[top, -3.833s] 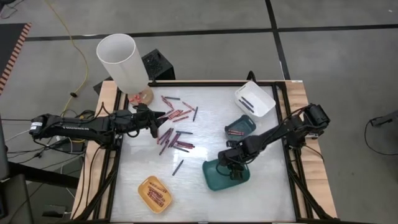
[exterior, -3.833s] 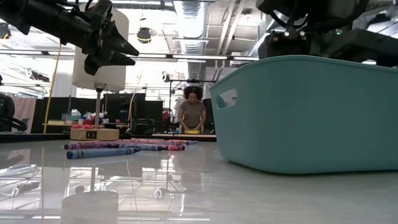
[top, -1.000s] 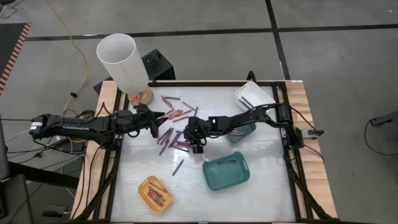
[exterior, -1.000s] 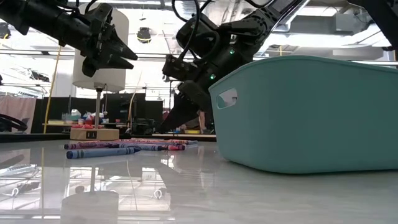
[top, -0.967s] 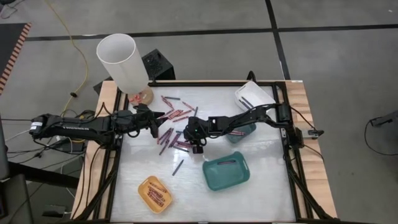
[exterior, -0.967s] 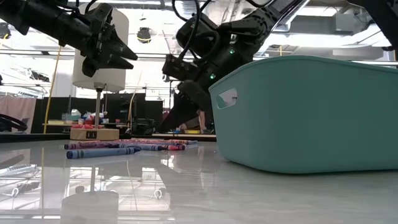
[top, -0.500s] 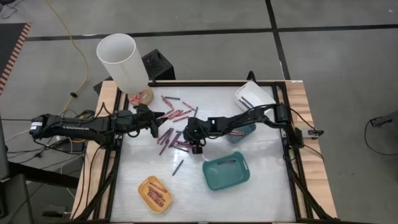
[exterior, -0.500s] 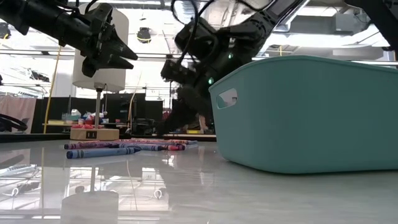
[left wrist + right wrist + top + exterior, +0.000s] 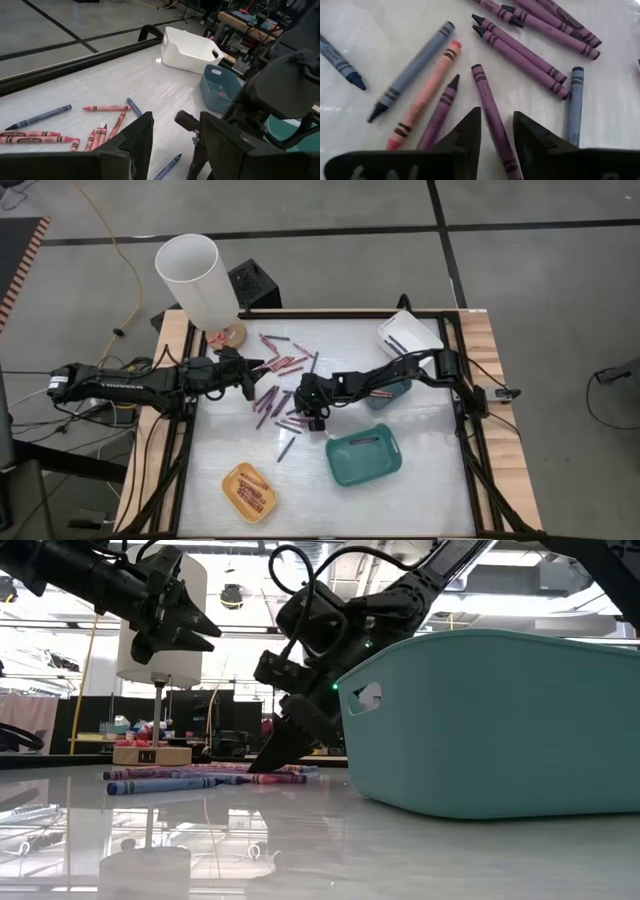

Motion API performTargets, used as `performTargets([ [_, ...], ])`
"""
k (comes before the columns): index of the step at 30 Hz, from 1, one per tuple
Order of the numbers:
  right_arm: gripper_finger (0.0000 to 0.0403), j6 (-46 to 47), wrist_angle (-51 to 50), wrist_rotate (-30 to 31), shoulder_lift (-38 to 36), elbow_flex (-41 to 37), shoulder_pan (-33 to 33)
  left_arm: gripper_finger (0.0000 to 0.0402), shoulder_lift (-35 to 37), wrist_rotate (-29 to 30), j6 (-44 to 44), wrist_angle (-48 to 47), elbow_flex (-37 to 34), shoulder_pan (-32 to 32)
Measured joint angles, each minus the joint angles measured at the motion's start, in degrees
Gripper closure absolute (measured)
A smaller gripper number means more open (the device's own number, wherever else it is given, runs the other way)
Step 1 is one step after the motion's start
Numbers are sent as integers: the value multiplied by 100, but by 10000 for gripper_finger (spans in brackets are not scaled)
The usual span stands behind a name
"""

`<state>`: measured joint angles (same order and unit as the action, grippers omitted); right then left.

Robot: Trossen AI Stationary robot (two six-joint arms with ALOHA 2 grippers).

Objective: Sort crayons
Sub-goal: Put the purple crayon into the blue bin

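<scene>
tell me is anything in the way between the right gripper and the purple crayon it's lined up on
Nothing visible blocks it. The right gripper is down over the pile with its open fingers either side of one purple crayon, and no object lies over that crayon. Another purple crayon and a pink crayon lie close beside it, so a finger might nudge them.

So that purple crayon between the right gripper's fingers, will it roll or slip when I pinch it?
The purple crayon is a thin round stick lying flat on the glossy table, so a nudge would probably roll it sideways. Its paper wrapper likely gives decent grip. The right gripper straddles it with fingers open; neighbouring crayons lie close, so closing may bump them.
</scene>
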<state>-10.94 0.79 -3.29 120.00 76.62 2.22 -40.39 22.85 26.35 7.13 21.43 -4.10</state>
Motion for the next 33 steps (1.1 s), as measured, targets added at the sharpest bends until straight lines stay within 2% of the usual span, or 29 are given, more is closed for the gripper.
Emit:
performTargets([
  [9, 291, 0, -531, 0, -22, 18, 113, 251, -1, 4, 43, -13, 0, 1],
  [19, 395, -2, -777, 13, -32, 15, 164, 251, -2, 9, 43, -13, 0, 0],
  [26, 399, -32, -887, 38, -54, 147, 164, 251, 0, 9, 45, -13, 0, -1],
  [33, 399, -446, -1607, 122, -82, 764, 189, 251, -2, 7, 45, -15, 0, 1],
])
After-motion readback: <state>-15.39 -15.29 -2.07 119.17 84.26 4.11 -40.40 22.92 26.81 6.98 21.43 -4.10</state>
